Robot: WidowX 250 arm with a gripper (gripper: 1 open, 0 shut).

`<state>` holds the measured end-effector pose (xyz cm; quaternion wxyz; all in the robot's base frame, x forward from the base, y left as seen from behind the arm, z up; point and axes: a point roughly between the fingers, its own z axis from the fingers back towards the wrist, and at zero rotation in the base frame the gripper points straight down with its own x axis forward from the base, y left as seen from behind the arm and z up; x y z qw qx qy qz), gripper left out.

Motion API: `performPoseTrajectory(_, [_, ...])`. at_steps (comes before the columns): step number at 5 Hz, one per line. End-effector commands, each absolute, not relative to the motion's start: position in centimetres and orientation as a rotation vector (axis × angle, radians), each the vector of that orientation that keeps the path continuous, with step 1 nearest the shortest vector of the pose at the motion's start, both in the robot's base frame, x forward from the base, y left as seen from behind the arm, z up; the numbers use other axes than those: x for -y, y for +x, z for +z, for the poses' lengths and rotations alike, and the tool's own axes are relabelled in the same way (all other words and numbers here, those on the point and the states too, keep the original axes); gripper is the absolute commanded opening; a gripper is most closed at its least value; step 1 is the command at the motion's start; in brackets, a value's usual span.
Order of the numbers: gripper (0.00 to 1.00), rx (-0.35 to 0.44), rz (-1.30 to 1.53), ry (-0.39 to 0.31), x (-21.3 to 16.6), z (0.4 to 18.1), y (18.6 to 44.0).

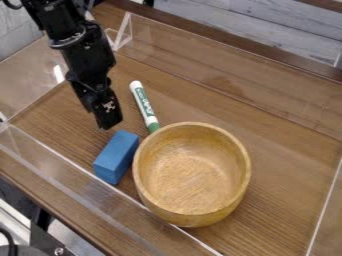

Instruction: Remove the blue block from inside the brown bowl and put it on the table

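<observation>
camera view shows the blue block (116, 156) lying on the table (254, 100) just below the pincer (103, 122), touching the brown bowl (191, 172) from outside. the pincer holds nothing; its jaws look parted. the bowl is empty; task appears done.

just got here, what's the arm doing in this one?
It's emptying the brown bowl. The blue block already lies on the table, just left of the bowl, which holds nothing now. The pincer hangs right above the block, gripping nothing. A white-and-green marker lies beside it, untouched.
</observation>
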<state>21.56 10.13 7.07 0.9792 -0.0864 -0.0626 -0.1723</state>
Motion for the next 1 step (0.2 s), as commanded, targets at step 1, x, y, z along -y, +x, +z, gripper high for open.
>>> performPoseTrajectory(1, [1.00, 0.185, -0.331, -0.134, -11.09, 8.79, 22.42])
